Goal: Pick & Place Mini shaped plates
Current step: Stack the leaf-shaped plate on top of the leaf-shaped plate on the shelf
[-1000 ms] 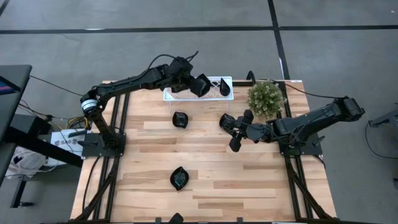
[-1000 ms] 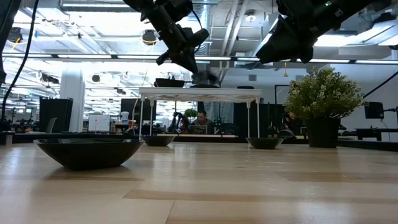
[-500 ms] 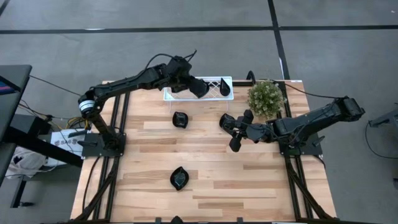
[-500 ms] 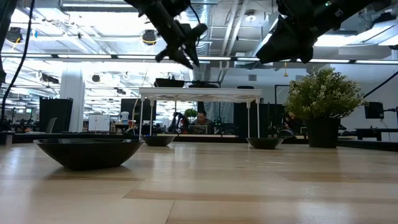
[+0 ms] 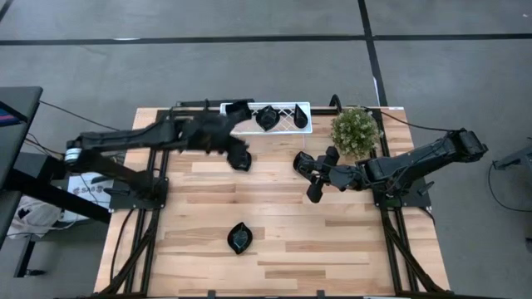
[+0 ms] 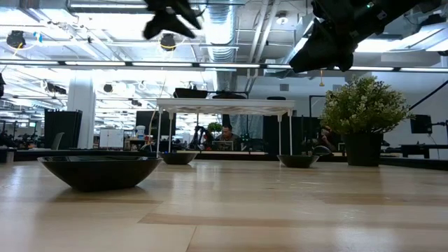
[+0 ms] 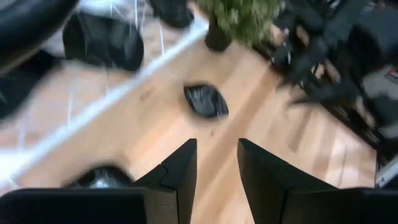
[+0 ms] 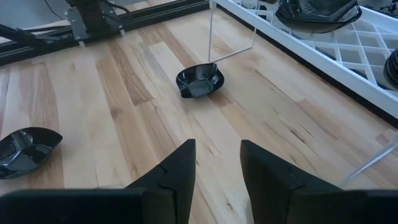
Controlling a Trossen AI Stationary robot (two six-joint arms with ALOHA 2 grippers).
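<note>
Spanning pale wood planks, table (image 5: 283, 249), grey floor (image 5: 249, 21), bright room

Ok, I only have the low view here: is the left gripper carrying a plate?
Observer: No. Its wrist view shows the left gripper open, with nothing between the fingers.
Operator: And the right one?
Observer: The right gripper is open and empty too, by its own wrist view.
Operator: Where is the left one over the table?
Observer: From above, it is beside a plate lying just in front of the tray.
</note>
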